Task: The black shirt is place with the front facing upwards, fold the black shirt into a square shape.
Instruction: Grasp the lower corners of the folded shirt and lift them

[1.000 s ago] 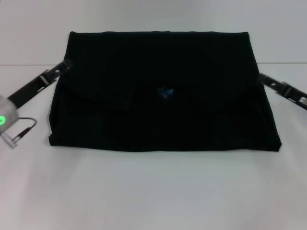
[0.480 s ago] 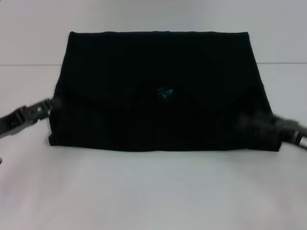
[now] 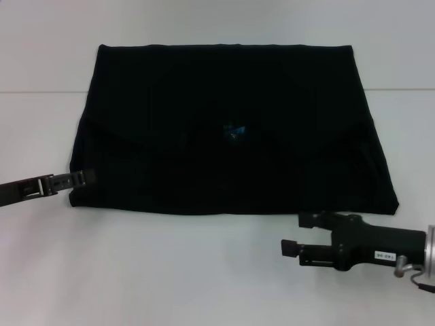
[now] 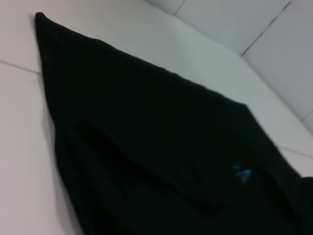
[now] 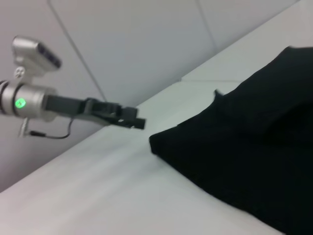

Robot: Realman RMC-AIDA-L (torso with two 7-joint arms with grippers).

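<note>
The black shirt (image 3: 231, 102) lies flat on the white table as a wide folded rectangle. Its small blue neck label (image 3: 235, 130) shows near the middle. No chest print is visible. My left gripper (image 3: 83, 177) reaches in level from the left and its tip hovers above the shirt's near left corner. The right wrist view shows that left gripper (image 5: 139, 122) just beside the shirt (image 5: 254, 147) corner. My right gripper (image 3: 296, 233) is open above the bare table in front of the shirt's near right corner, holding nothing. The left wrist view shows the shirt (image 4: 146, 122) and label (image 4: 243, 173).
The white table (image 3: 204, 272) stretches bare in front of the shirt and on both sides. A faint seam line (image 3: 41, 92) crosses the table behind the shirt's middle. A pale wall rises behind the table in the right wrist view.
Both arms have swung toward the table's front. The left gripper went from the shirt's left side to its near left corner. The right gripper left the right edge and turned, now off the cloth.
</note>
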